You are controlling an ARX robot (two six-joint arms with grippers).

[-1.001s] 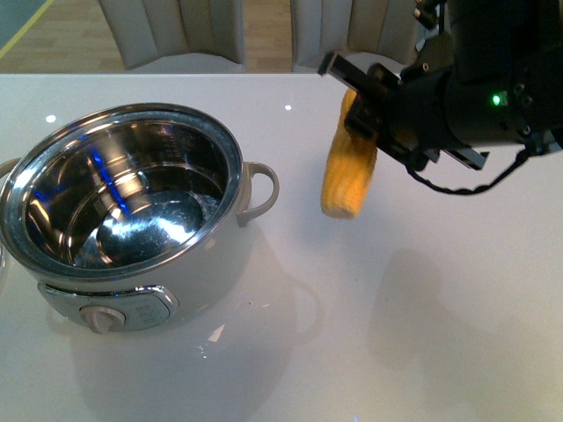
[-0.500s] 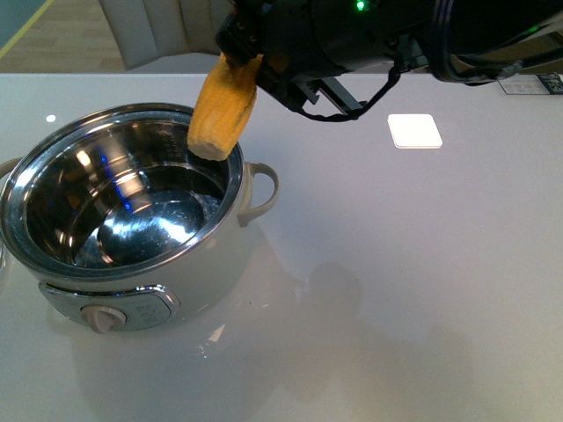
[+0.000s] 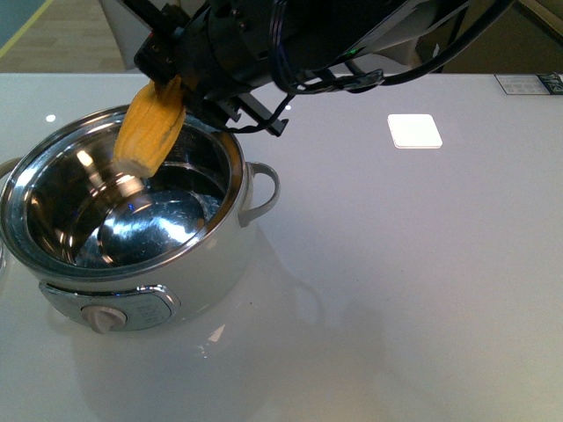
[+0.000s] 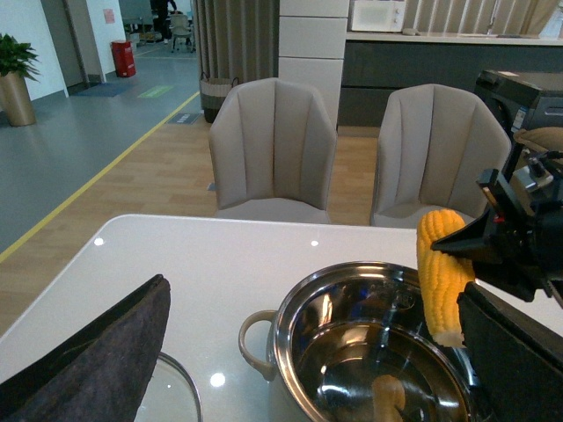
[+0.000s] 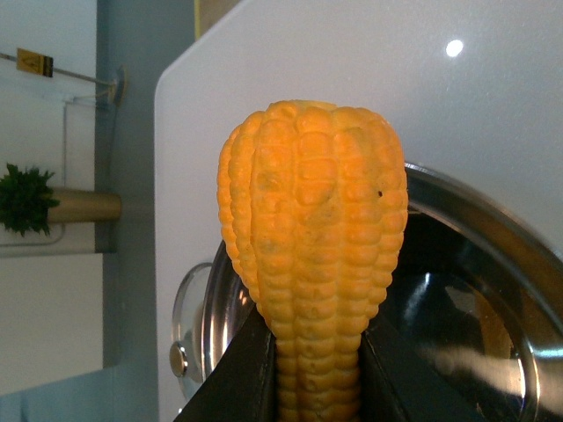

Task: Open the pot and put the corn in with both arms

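The upper end of the corn (image 3: 151, 130) sticks out above the right gripper's fingers. The right arm (image 3: 334, 35) runs off the top of the front view. The pot (image 3: 220, 255) is cut off at that view's left edge, and the left arm does not show there. Only part of a glass lid (image 5: 189, 325) can be seen, lying on the table (image 3: 422, 281) just beside the pot. It is unclear whether the corn's lower end touches the steel.

The corn is a bare yellow-orange cob with neat rows of kernels and a rounded, blunt free end. The right gripper's fingers (image 5: 251, 378) are closed on it, pressing from both sides.

The cob hangs over the far part of the pot's open steel bowl, with its low end about level with the rim. Its long axis is steep, nearly upright. The blunt end points down into the bowl and leans toward the robot's left.

The left gripper (image 4: 312, 294) shows as two dark fingers at the bottom corners of its own view, spread wide and holding nothing.
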